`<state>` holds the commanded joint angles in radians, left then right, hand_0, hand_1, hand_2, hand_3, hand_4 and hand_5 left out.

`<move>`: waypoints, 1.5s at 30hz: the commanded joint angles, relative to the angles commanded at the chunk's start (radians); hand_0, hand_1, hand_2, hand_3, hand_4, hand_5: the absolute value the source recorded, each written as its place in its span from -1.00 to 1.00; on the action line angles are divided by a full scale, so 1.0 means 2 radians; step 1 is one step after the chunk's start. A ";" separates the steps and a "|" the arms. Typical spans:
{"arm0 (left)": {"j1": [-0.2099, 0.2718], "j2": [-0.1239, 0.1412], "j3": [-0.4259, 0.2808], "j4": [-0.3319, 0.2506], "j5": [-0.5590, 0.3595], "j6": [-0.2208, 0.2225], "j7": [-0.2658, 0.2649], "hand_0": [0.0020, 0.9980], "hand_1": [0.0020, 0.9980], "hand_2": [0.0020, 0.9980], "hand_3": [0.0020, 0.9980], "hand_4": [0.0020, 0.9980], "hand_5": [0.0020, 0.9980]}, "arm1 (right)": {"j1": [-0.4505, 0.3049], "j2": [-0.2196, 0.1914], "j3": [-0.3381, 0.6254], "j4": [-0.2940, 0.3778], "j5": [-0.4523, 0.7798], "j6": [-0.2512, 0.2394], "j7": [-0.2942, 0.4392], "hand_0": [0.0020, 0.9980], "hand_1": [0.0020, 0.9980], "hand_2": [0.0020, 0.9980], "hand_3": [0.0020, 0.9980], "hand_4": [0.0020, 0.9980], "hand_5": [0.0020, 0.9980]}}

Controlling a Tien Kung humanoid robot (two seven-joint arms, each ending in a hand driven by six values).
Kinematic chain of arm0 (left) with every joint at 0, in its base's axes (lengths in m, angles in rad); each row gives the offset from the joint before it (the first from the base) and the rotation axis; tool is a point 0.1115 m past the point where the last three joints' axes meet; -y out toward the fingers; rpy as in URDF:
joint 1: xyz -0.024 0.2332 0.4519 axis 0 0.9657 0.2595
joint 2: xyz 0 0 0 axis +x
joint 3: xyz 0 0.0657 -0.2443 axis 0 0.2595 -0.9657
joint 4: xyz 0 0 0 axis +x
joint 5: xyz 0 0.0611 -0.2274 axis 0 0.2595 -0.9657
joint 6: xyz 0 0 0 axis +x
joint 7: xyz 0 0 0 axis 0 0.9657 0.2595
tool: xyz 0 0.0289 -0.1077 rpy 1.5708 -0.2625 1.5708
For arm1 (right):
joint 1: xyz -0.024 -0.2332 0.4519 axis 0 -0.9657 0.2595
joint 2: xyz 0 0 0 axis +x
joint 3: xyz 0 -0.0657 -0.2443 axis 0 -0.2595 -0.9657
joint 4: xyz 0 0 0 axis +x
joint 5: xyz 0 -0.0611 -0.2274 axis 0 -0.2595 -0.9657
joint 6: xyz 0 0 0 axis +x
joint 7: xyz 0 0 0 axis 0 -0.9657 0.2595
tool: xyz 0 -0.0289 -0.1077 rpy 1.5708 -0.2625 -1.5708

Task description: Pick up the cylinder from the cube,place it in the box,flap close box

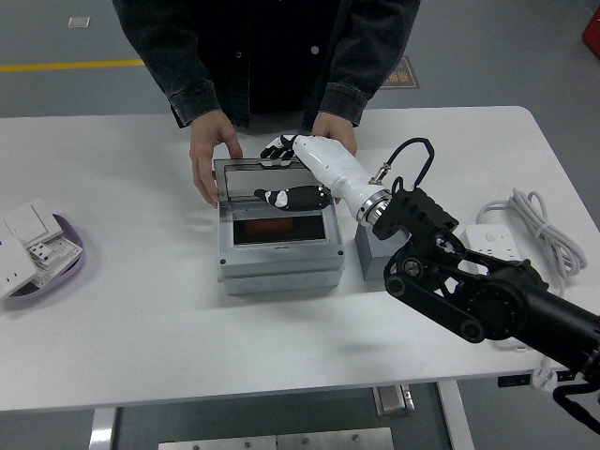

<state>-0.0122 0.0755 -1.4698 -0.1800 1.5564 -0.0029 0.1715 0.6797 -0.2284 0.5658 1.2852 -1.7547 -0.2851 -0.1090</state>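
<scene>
A grey box [279,267] stands mid-table with its clear flap lid [239,183] tilted partway down over the opening. The red cylinder [277,228] lies inside the box, seen through the opening. My right hand [279,174], white with black fingers, lies spread over the lid's top edge, thumb on the front face, holding nothing. The grey cube [372,255] sits just right of the box, partly hidden by my right arm, with nothing on top. A person's hands [208,155] hold the box's back corners.
A purple bowl [66,267] with white switch parts sits at the left edge. A white power strip [494,242] and its coiled cable [542,230] lie at the right. The person stands close against the far side of the table.
</scene>
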 joint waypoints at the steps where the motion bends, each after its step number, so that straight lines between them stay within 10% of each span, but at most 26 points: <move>1: 0.000 0.000 0.002 0.000 -0.002 0.000 -0.001 0.15 0.21 0.19 0.24 0.29 -0.66 | -0.007 -0.005 -0.001 0.011 -0.002 0.002 -0.003 0.58 0.32 0.32 0.33 0.65 -0.11; 9: 0.003 -0.001 0.010 0.000 -0.012 0.001 -0.006 0.15 0.21 0.19 0.24 0.29 -0.66 | -0.049 -0.037 -0.017 0.083 0.005 0.011 -0.016 0.54 0.32 0.31 0.31 0.57 -0.13; 23: 0.005 0.001 0.019 0.000 -0.021 0.002 -0.011 0.15 0.21 0.19 0.24 0.29 -0.66 | -0.079 -0.062 -0.009 0.091 0.058 0.024 0.003 0.47 0.31 0.33 0.32 0.45 -0.15; 34: 0.008 0.001 0.009 0.000 -0.014 0.002 -0.006 0.15 0.21 0.19 0.24 0.28 -0.66 | -0.150 -0.063 0.123 0.135 0.070 0.018 0.039 0.46 0.29 0.32 0.32 0.35 -0.21; 45: 0.012 -0.007 -0.001 0.000 -0.018 0.005 -0.002 0.15 0.21 0.19 0.24 0.28 -0.66 | -0.244 -0.018 0.274 0.047 0.242 0.038 0.163 0.42 0.27 0.32 0.31 0.40 -0.24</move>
<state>0.0123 0.0623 -1.4712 -0.1800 1.5202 0.0062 0.1666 0.1926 -0.2646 1.1135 1.3800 -1.2716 -0.2090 0.2175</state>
